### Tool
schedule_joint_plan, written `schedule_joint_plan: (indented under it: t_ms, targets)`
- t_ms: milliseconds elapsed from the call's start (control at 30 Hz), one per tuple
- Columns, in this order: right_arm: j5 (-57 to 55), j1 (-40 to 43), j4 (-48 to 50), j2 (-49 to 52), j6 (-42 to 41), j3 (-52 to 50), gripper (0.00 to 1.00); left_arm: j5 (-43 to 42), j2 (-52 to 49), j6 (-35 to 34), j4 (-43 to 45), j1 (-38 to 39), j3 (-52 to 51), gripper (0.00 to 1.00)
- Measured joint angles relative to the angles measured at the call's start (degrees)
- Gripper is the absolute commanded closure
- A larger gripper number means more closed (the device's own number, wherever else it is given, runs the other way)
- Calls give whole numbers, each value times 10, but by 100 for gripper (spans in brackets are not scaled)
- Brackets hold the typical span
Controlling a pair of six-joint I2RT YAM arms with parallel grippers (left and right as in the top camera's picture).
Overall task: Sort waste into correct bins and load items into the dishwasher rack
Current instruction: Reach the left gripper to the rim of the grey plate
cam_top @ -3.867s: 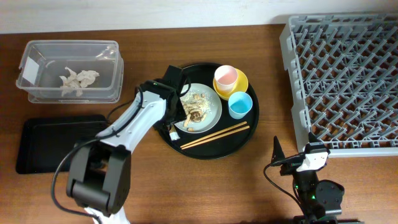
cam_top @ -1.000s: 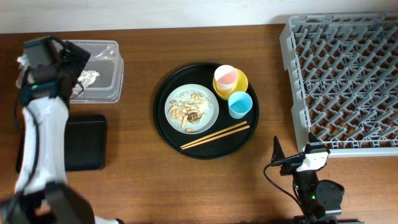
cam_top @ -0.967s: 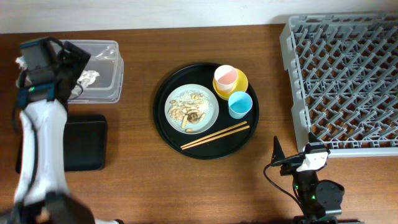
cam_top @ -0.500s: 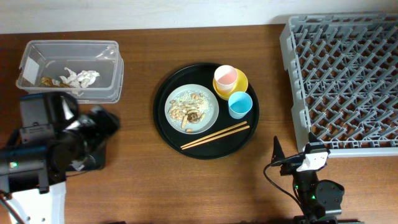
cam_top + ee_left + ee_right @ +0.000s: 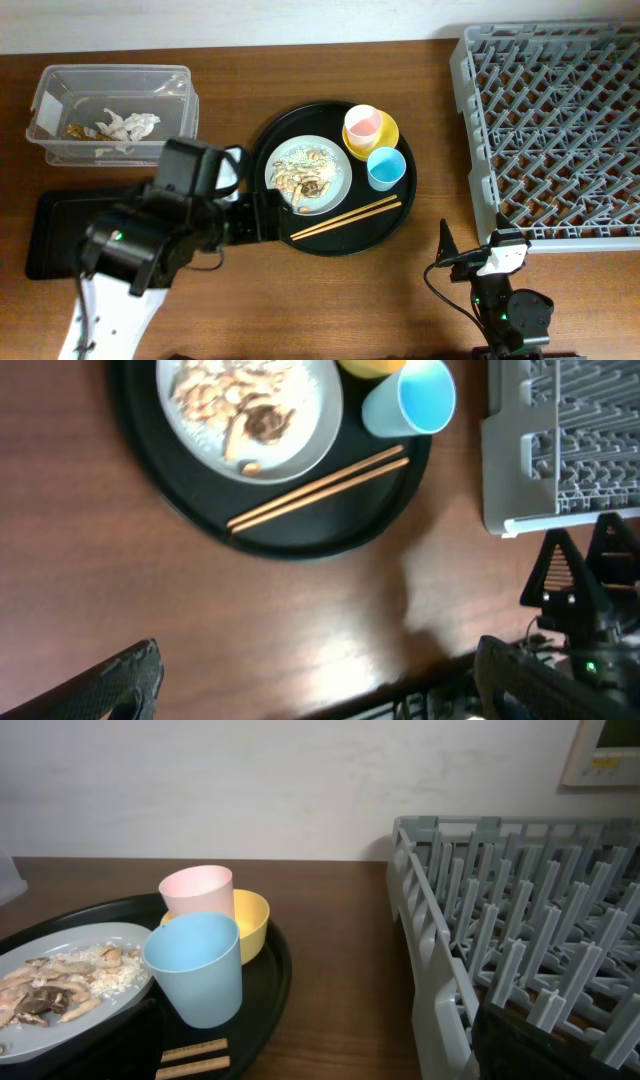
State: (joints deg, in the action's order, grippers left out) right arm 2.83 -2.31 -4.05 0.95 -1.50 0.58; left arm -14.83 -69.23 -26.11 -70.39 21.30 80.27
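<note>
My left gripper (image 5: pixel 262 212) is open and empty, high above the left rim of the round black tray (image 5: pixel 400 215); in the left wrist view (image 5: pixel 320 695) its fingers are spread wide. On that tray stand the grey-green plate (image 5: pixel 335 190) with food scraps (image 5: pixel 303 178), the pink cup (image 5: pixel 362 122) in the yellow bowl (image 5: pixel 388 133), the blue cup (image 5: pixel 386 167) and the chopsticks (image 5: pixel 345 217). The napkin (image 5: pixel 128 124) and wrapper (image 5: pixel 74 130) lie in the clear tub (image 5: pixel 112 72). My right gripper (image 5: pixel 462 262) is open and empty, low, in front of the rack (image 5: pixel 560 120).
The flat black tray (image 5: pixel 48 240) lies at the left, partly hidden under my left arm. In the right wrist view the blue cup (image 5: pixel 195 970), pink cup (image 5: pixel 197 888), yellow bowl (image 5: pixel 252 920) and rack (image 5: pixel 520 940) lie ahead.
My left arm has swung from over the clear tub down and right to the round tray's left edge. The wrapper now lies in the tub. The right arm has not moved.
</note>
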Motion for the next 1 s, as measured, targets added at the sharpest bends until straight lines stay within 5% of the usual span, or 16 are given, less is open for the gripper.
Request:
schedule_joint_plan:
  t_ms: [33, 67, 133, 333, 600, 1000]
  targets:
    - [0, 0, 0, 0, 0, 0, 2, 0, -10, 0, 7, 4, 0, 6]
    - [0, 0, 0, 0, 0, 0, 2, 0, -28, 0, 28, 9, -2, 33]
    - [0, 0, 0, 0, 0, 0, 2, 0, -53, 0, 46, 13, -2, 50]
    - [0, 0, 0, 0, 0, 0, 2, 1, -167, -4, 156, 27, -2, 40]
    - [0, 0, 0, 0, 0, 0, 2, 10, -304, -31, 271, 81, -3, 40]
    - [0, 0, 0, 0, 0, 0, 2, 185, -396, -35, 327, 176, -5, 40]
